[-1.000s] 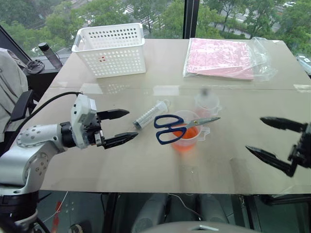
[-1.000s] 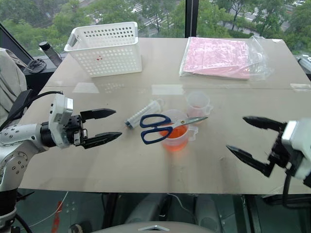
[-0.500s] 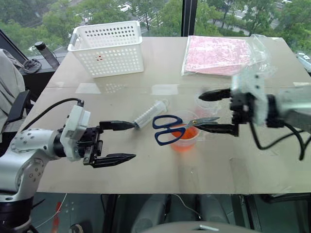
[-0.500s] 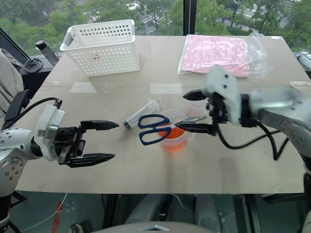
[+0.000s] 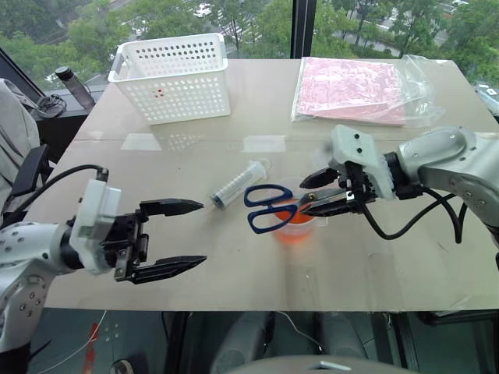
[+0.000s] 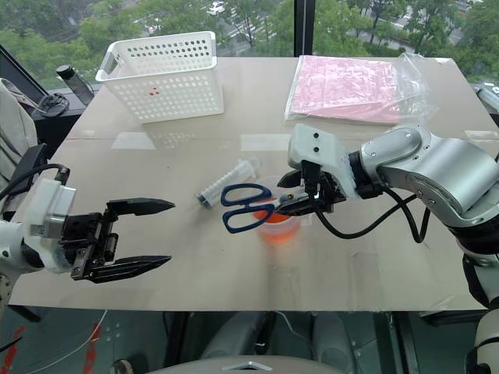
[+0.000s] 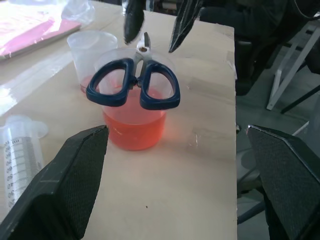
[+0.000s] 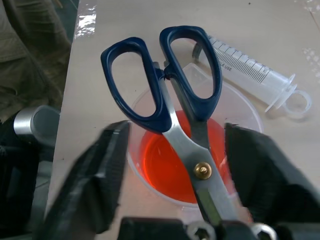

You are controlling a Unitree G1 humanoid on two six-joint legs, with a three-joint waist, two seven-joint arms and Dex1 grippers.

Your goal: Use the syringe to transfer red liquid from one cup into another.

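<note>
Straddling the blades of the blue-handled scissors point(image 5: 270, 204), the right gripper point(image 5: 312, 193) has its fingers partly apart; whether it grips them cannot be told. The scissors lie across the rim of the larger cup point(image 7: 134, 131), which holds the red liquid point(image 8: 167, 165). Smaller cup point(image 7: 85, 50) stands just behind. The syringe point(image 5: 237, 184) lies on the table point(image 5: 234, 265) beside them. Left gripper point(image 5: 175, 236) hovers spread wide, apart from all.
</note>
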